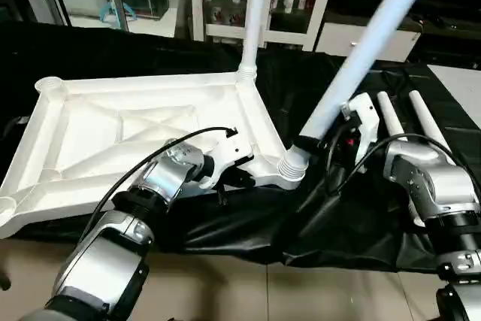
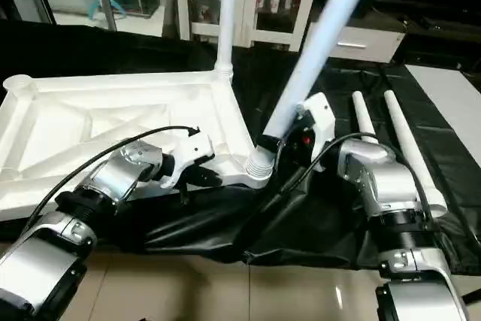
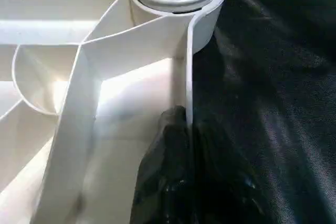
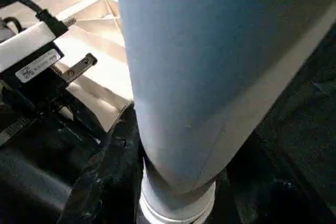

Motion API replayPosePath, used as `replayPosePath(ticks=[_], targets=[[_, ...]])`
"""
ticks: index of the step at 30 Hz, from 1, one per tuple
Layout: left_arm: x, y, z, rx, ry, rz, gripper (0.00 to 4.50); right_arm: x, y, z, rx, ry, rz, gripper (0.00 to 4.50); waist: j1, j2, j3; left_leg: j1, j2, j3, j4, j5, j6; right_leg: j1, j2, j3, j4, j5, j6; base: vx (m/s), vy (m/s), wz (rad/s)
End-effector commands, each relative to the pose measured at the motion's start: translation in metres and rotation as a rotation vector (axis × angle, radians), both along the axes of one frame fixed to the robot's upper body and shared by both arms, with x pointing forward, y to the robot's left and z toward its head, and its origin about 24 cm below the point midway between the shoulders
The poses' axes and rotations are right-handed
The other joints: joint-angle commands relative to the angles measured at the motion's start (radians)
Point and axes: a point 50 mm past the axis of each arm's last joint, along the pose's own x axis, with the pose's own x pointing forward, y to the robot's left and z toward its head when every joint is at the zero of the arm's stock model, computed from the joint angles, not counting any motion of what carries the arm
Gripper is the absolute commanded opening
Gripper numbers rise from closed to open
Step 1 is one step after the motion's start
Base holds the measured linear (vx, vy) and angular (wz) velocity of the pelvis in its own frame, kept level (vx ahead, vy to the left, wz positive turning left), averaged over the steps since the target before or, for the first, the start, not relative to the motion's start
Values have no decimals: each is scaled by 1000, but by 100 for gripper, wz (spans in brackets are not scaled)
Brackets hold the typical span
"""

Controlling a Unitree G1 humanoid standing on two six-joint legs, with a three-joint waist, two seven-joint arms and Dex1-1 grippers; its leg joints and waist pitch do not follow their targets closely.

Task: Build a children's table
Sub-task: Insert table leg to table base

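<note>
Black-covered bench (image 1: 353, 238): left gripper (image 1: 239, 172) pinched on tabletop (image 1: 113, 129) rim; right gripper (image 1: 316, 143) clamps leg (image 1: 361, 58), axis tilted off near-right socket (image 1: 289, 171), needs uprighting.

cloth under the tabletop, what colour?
Black cloth, glossy and wrinkled; clearest in the left eye view.

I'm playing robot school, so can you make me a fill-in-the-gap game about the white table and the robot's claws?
1. The tabletop lies with its ribbed side facing ____.
2. The left claw pinches the tabletop's ____.
3. The right claw holds a slanting ____ whose ridged end meets a corner socket.
4. ____ spare legs lie on the black cover.

Missing words: up; edge; leg; Two
</note>
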Motion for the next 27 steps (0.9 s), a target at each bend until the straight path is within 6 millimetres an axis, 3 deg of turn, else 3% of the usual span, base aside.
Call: replayPosePath(ticks=[1,4,5,6,7,8,9,10,15,20,22,23,25,26,27], targets=[[-8,2,-16,19,60,13,0,-11,2,-31,-87,179,55,178,-7,-6,-48,2,43,-18,-81,-252,35,40,-58,48,-88,-429,-147,0,0,0],[-8,2,-16,19,61,13,0,-11,2,-31,-93,185,64,178,-7,-6,-47,2,44,-19,-82,-255,34,40,-58,49,-89,-432,-147,0,0,0],[-9,3,-17,19,61,13,0,-11,4,-31,-102,201,83,178,-9,-18,-49,1,44,-17,-80,-251,37,41,-57,48,-89,-434,-144,0,0,0],[-9,3,-17,19,61,13,0,-12,6,-33,-112,219,96,178,-7,-11,-48,1,45,-19,-82,-247,36,40,-59,48,-88,-438,-144,0,0,0],[-9,3,-17,18,62,14,0,-13,7,-35,-117,228,100,178,-8,-18,-48,1,45,-18,-81,-244,37,40,-59,48,-88,-439,-142,0,0,0],[-9,3,-17,16,62,17,0,-15,10,-40,-127,251,102,178,-7,-13,-47,3,46,-18,-82,-245,35,38,-59,50,-89,-440,-142,0,0,0],[-9,3,-17,16,62,17,0,-15,10,-40,-127,251,102,178,-8,-20,-46,1,45,-18,-83,-245,36,38,-58,50,-90,-442,-140,0,0,0],[-10,4,-17,15,61,19,0,-16,10,-42,-129,256,102,178,-7,-16,-47,2,46,-19,-84,-247,33,38,-60,50,-89,-442,-137,0,0,0],[-10,4,-18,13,63,26,0,-19,9,-60,-142,301,58,178,-12,-18,-46,4,46,-22,-89,-286,20,36,-59,49,-94,-464,-125,0,0,0],[-10,4,-17,14,63,28,0,-18,5,-72,-131,299,-30,178,-31,-15,-38,18,44,-30,-96,-394,3,26,-61,42,-120,-612,-75,0,0,0],[-10,4,-17,14,64,28,0,-19,5,-75,-125,307,-48,178,-37,-16,-36,18,43,-35,-98,-429,-1,26,-59,38,-123,-638,-64,0,0,0],[-9,4,-17,15,64,28,0,-21,5,-78,-132,313,-43,178,-39,-10,-35,21,42,-37,-98,-450,-3,23,-59,36,-127,-658,-56,0,0,0],[-9,5,-17,16,64,27,0,-24,6,-83,-143,320,-41,178,-43,-11,-36,22,43,-39,-100,-459,-3,24,-58,35,-129,-643,-58,0,0,0],[-9,5,-16,20,64,24,0,-27,7,-88,-157,328,-47,178,-45,-3,-35,21,44,-42,-104,-473,-7,24,-57,34,-128,-631,-62,0,0,0],[-9,5,-16,22,64,22,0,-27,8,-90,-159,330,-54,178,-48,-6,-36,22,45,-41,-104,-477,-8,24,-57,34,-130,-623,-64,0,0,0]])
